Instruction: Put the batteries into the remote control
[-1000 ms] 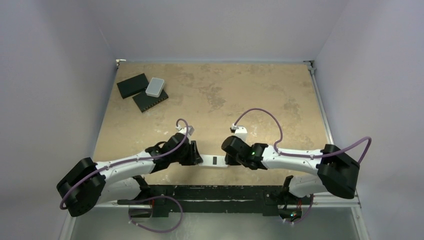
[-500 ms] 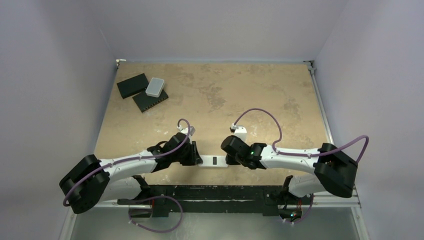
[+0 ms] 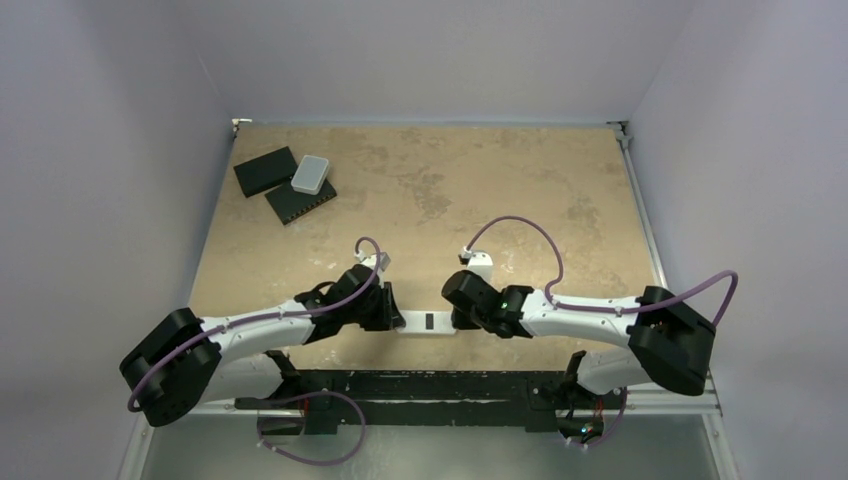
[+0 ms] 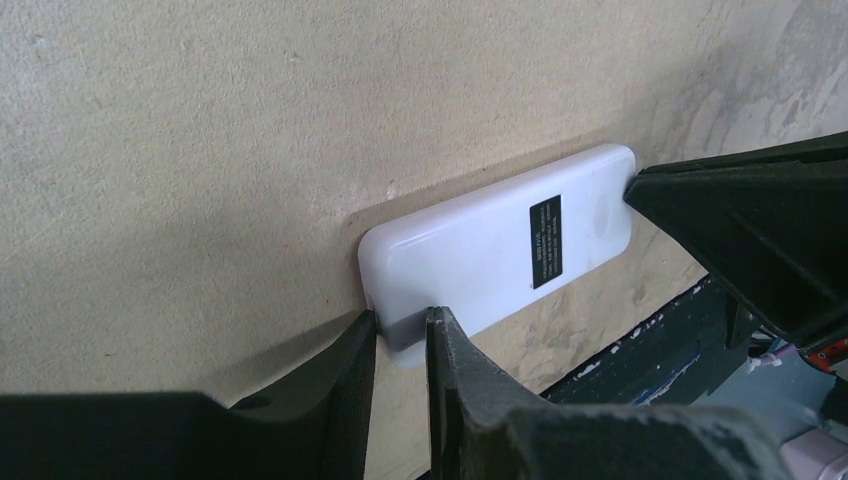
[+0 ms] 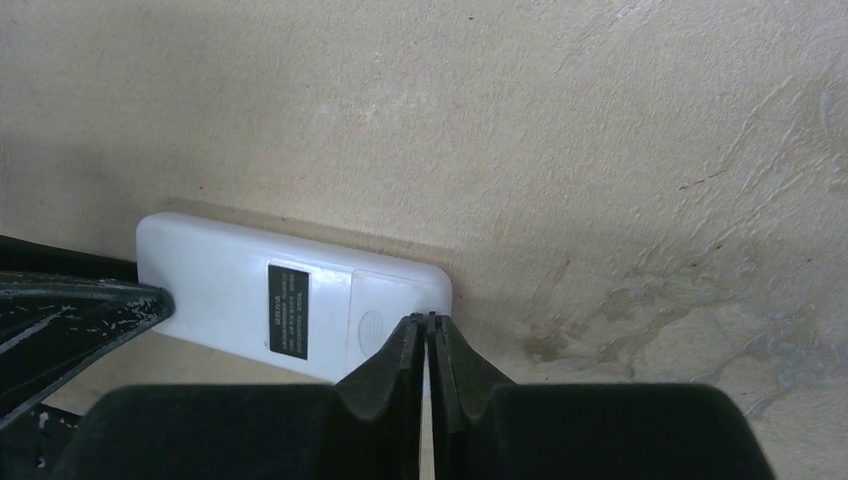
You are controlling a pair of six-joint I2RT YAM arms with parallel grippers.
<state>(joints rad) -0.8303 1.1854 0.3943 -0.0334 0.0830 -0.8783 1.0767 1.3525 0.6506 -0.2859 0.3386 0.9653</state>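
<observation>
The remote control [image 3: 428, 322] lies back up at the table's near edge, its white back and small dark label [image 4: 545, 241] showing. My left gripper [image 3: 397, 319] is shut on the remote control's left end; in the left wrist view its fingers [image 4: 402, 322] clasp a corner of the remote control [image 4: 480, 255]. My right gripper [image 3: 456, 318] is at the other end. In the right wrist view the right gripper's fingers [image 5: 428, 322] are pressed almost together, tips on the edge of the remote control [image 5: 250, 290] by its battery cover [image 5: 385, 315]. The batteries are out of view.
Two flat black slabs [image 3: 264, 170] [image 3: 300, 204] and a light grey rounded box [image 3: 311, 174] lie at the far left corner. The black mounting rail [image 3: 420, 385] runs just beyond the table's near edge, close under the remote control.
The left arm's rear part has shifted slightly to the right. Both grippers stay at the ends of the remote, which has not moved.
</observation>
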